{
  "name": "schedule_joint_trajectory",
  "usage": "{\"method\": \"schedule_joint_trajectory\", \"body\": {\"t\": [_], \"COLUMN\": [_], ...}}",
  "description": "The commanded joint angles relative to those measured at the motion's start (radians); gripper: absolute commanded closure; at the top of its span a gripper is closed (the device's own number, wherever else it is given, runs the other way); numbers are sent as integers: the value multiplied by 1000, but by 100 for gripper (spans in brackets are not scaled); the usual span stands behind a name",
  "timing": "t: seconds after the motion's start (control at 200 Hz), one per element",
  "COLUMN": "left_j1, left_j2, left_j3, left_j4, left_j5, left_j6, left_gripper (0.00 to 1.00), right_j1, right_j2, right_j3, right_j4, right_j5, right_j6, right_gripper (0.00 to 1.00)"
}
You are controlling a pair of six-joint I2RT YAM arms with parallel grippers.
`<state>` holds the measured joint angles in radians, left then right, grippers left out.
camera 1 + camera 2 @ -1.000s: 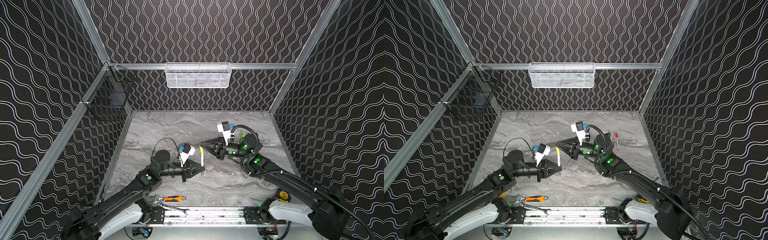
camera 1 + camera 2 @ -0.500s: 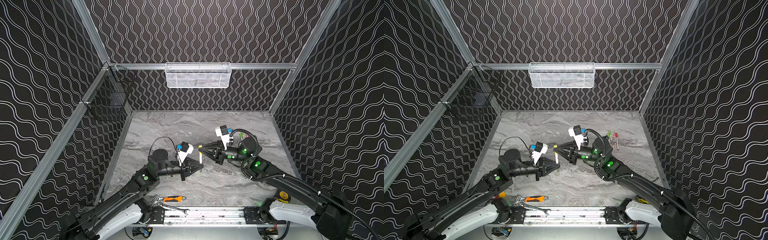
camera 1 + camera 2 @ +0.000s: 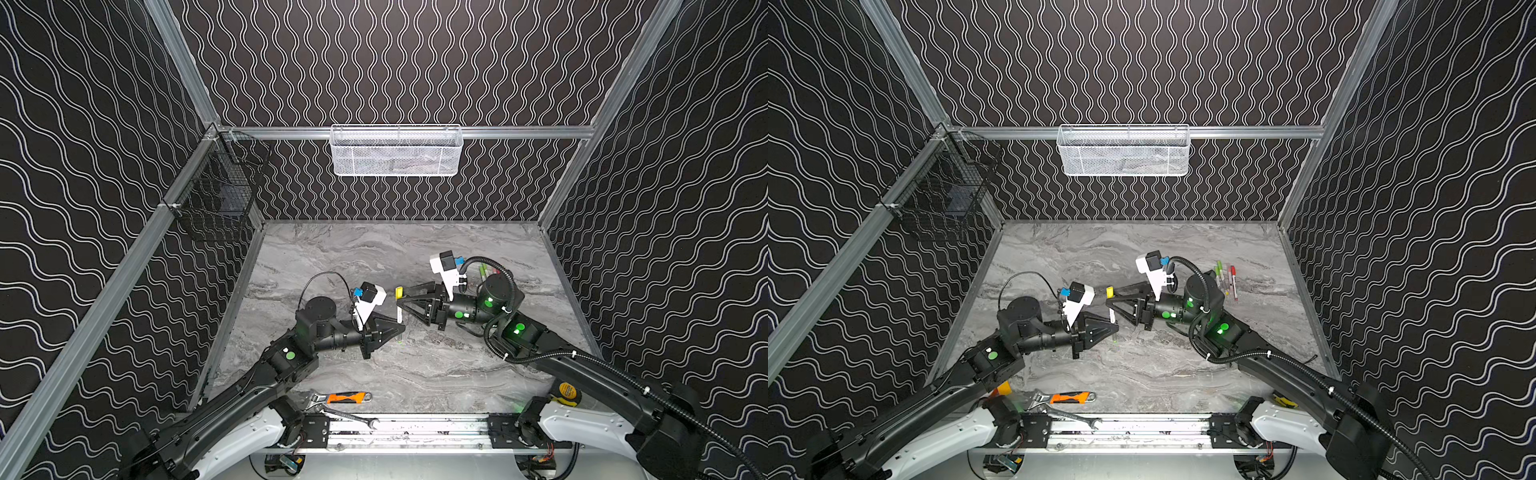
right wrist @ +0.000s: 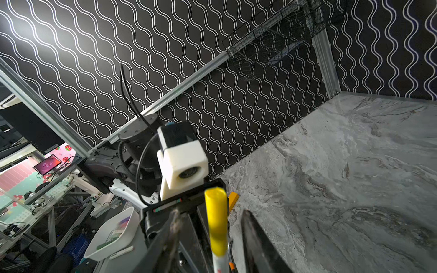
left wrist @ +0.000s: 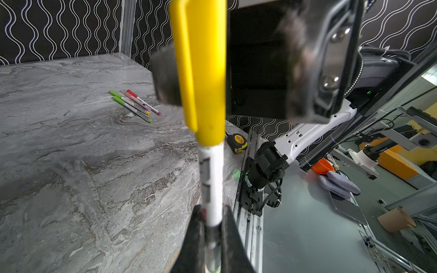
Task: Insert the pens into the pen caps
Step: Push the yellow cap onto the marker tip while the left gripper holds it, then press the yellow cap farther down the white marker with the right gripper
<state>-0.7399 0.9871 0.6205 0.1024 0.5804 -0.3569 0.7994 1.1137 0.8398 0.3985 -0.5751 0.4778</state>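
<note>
A white pen stands upright in my left gripper, which is shut on its lower barrel. The yellow pen cap sits on the pen's upper end. In both top views the capped pen is at mid-table between the two arms. My right gripper is open around the yellow cap, with its fingers apart on either side and not touching it. More pens with green and red caps lie bunched on the table behind the right arm.
An orange-handled wrench and a steel spanner lie at the front edge. A yellow tape measure sits front right. A white mesh basket hangs on the back wall and a black wire basket on the left wall.
The right gripper, which was shut on the yellow cap, has opened and let go of it. Both grippers and the pen have stayed about where they were.
</note>
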Motion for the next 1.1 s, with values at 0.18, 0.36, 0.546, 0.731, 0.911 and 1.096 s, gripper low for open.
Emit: {"method": "schedule_joint_trajectory", "body": {"t": [0.18,0.36,0.546,0.731,0.911,1.096], "left_j1": [-1,-2,-1,-1,-2,0], "left_j2": [-5,-10,-10,-14,-25,-64], "left_j3": [-3,-8,-8,12,66,114], "left_j4": [13,13,15,33,27,54], "left_j5": [-15,-20,-22,-15,-1,45], "left_j6": [26,27,28,27,70,125], "left_gripper": [100,100,100,100,100,100], "right_j1": [1,1,3,9,14,14], "right_j2": [40,76,84,75,64,61], "right_j3": [117,151,184,164,125,77], "right_j4": [-179,-216,-230,-252,-279,-283], "right_j5": [37,14,-12,-27,-45,-191], "right_j6": [-77,-92,-89,-89,-88,-129], "right_gripper": [50,58,84,99,100,100]}}
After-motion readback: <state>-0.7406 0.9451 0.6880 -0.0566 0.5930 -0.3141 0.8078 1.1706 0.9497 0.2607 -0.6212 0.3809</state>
